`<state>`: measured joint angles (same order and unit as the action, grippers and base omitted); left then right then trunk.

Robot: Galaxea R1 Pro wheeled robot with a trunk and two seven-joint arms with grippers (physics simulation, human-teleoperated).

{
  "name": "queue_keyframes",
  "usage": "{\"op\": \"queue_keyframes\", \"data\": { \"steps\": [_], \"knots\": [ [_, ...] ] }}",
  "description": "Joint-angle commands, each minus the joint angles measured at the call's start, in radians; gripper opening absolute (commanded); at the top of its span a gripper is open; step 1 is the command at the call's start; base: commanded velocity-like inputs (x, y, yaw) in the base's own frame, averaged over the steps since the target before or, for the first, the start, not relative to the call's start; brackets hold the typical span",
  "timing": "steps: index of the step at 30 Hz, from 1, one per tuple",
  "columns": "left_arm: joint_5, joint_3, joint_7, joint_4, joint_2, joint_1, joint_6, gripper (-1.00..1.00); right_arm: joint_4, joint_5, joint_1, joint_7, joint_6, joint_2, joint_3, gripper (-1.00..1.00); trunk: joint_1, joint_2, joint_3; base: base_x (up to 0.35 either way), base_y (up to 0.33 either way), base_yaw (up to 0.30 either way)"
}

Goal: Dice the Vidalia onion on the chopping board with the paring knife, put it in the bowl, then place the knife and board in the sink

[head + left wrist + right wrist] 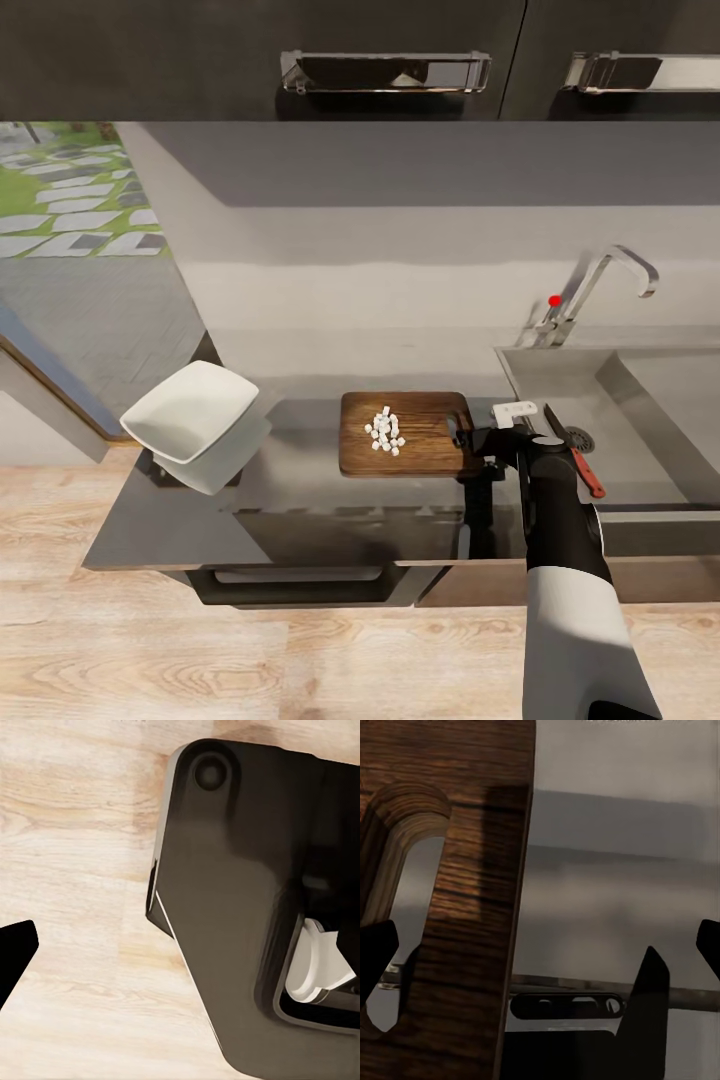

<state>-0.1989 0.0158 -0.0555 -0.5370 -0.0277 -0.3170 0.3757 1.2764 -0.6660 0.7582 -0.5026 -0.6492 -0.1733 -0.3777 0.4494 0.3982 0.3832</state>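
The diced onion, a small heap of white cubes (385,431), is shown lying near the middle of the brown, dark-grained wooden chopping board (420,465), which rests flat on the smooth grey countertop (300,480) just beside the grey steel sink (640,400). The board's long axis is seen to run along the counter's front edge, its slotted end (401,937) turned toward the sink. The short paring knife with black-and-red handle (578,462) is seen at the sink's near corner, beside the right forearm; its long axis runs obliquely, dark tip toward the wall, handle toward the robot. Whether it lies in the basin or on the rim cannot be told.

Dicing is judged complete. Transfer of the pieces to the white squarish bowl (192,410), standing well apart at the counter's left end over its own reflection, appears not yet done; the board is still to be placed in the sink.

The right gripper (478,440) is positioned at the board's slotted end, its dark fingertips (376,952) spread wide and nothing clamped. The left gripper's state cannot be told: one dark fingertip (15,952) is shown above pale wood flooring (75,832).
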Motion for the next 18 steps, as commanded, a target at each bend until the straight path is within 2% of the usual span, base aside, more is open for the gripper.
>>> {"op": "queue_keyframes", "data": {
  "steps": [1,15,16,18],
  "knots": [
    [-0.008,0.001,-0.006,-0.001,0.0,0.0,0.0,1.0,0.001,-0.011,0.001,-0.01,-0.001,-0.001,-0.003,1.0,0.001,0.002,0.001,0.0,0.0,0.0],
    [-0.008,0.001,-0.006,-0.001,0.0,0.0,0.0,1.0,0.002,-0.011,0.001,-0.011,-0.001,-0.001,-0.003,1.0,0.001,0.002,0.001,0.0,0.0,0.0],
    [-0.008,0.001,-0.006,-0.001,0.0,0.0,0.0,1.0,0.002,-0.011,0.001,-0.011,-0.001,-0.001,-0.003,-1.0,0.001,0.002,0.001,0.0,0.0,0.0],
    [-0.008,0.001,-0.006,-0.001,0.0,0.0,0.0,1.0,0.002,-0.011,0.001,-0.011,-0.001,-0.001,-0.003,-1.0,0.001,0.002,0.001,0.0,0.0,0.0]
  ]
}}
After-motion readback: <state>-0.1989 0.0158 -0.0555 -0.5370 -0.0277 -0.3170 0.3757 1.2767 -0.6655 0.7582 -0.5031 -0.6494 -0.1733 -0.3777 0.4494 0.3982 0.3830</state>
